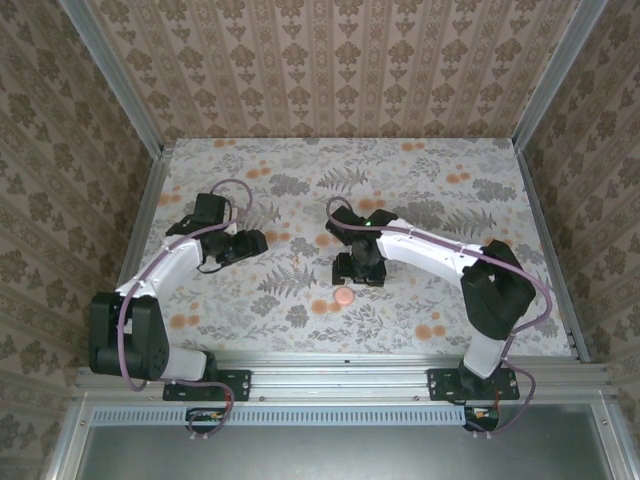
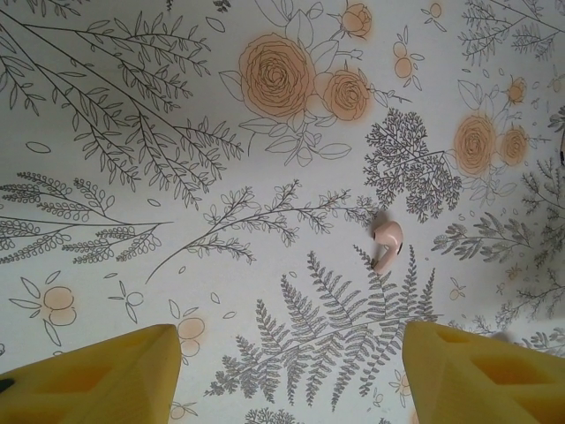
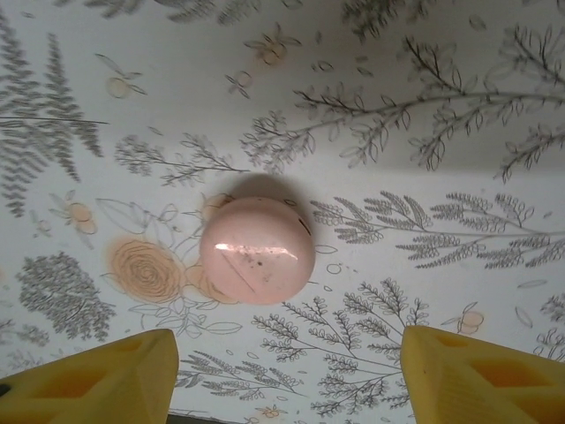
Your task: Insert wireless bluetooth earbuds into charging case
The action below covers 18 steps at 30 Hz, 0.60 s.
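Hovering stage, I'd say: left end effector (image 2: 291,378) gapes empty over an earbud (image 2: 387,244), right end effector (image 3: 288,378) gapes over the charging case (image 3: 256,250). Next up is probably centre on the case, drop, pinch gently.

**Soft, even light; the wrist views less crisp**

The top view is bright and evenly lit, with no hard shadows on the table (image 1: 430,165); detail there is small and a little grainy.

In the right wrist view the charging case (image 3: 256,250) carries a short white streak of glare. It throws a soft dark shadow toward the picture's upper edge, and the printed pattern around it looks mildly blurred.

The left wrist view is sharper. The earbud (image 2: 387,243) shows a thin shadow at its side, and the right edge is washed pale. The yellow fingertips (image 2: 97,380) sit close to the lens, soft-edged.
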Motion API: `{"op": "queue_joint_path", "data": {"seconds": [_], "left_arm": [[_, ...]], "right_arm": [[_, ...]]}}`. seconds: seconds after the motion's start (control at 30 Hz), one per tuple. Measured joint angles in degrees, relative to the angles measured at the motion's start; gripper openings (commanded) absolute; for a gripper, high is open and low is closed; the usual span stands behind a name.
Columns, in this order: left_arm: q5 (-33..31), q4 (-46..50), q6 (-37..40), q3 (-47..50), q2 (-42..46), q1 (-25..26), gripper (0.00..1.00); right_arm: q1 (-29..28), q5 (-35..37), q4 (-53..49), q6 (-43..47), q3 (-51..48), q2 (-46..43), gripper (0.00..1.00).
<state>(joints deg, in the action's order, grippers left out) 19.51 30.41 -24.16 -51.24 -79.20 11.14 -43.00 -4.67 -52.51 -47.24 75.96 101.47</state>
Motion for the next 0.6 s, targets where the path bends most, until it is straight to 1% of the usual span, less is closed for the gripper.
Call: {"op": "queue_joint_path", "data": {"seconds": [0.3,0.6], "left_arm": [[0.52,-0.74,0.26,0.07,-0.81,-0.04,0.68],[1.68,-1.79,0.48,0.26,-1.60,-0.11,0.67]], "right_arm": [[-1.05,-0.35,-0.39,-5.35,0.85,6.75,0.70],[-1.64,-1.44,-0.15,-6.82,3.04,8.68,0.70]]}}
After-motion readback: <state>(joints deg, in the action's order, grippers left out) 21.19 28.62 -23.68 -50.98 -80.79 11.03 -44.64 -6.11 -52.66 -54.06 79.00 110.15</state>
